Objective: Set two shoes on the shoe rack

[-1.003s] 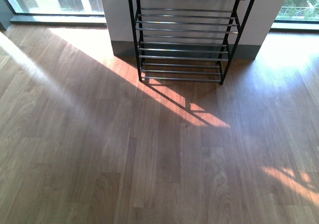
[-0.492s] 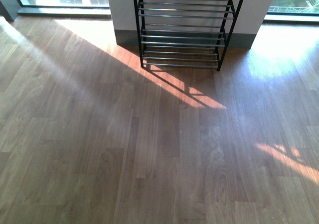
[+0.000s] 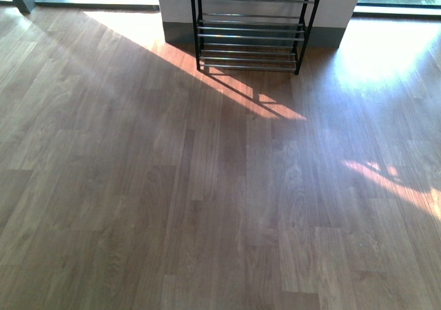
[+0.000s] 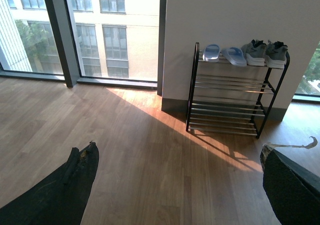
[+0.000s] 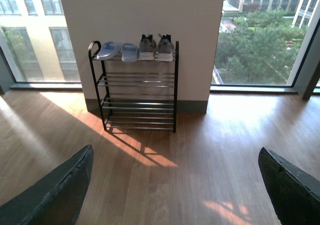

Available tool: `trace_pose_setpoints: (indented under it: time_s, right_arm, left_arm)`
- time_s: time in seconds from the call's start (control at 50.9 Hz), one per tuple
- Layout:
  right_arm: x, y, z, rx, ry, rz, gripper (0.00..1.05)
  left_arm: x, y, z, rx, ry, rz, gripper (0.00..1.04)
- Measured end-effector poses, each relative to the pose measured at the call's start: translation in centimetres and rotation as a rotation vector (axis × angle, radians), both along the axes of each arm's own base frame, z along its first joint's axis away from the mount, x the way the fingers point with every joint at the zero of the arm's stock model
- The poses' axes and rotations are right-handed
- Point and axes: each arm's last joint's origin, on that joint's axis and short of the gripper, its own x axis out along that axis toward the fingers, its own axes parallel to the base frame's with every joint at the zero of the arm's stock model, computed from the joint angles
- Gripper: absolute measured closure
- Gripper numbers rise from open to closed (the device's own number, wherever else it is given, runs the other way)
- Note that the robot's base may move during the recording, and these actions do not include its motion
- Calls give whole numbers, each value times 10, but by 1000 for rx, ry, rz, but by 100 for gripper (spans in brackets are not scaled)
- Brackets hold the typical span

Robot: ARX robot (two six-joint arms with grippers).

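Nearest, the left gripper (image 4: 175, 185) and right gripper (image 5: 175, 185) both stand wide apart, holding nothing. Beyond bare floor (image 3: 220, 207), the shoe rack (image 5: 137, 87) stands against the far wall, both shoes (image 5: 156, 47) side by side on its top shelf, right of blue slippers (image 5: 116, 50). Placement looks finished, so I judge nothing remains but pulling away.

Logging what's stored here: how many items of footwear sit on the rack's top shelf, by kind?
Grey knit lace-up sneakers with white soles: 2
Pale blue slip-on slippers: 2
Total: 4, all on the top tier of the black-framed chrome-bar shoe rack; lower tiers hold nothing.
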Motion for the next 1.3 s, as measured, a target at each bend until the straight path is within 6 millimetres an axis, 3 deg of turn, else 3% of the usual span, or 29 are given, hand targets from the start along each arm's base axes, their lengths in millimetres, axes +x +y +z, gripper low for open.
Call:
trace_pose_setpoints:
  time_s: [1.298]
  right_arm:
    - [0,0,0,0,0,0,9]
  left_arm:
    - [0,0,0,1,0,0,9]
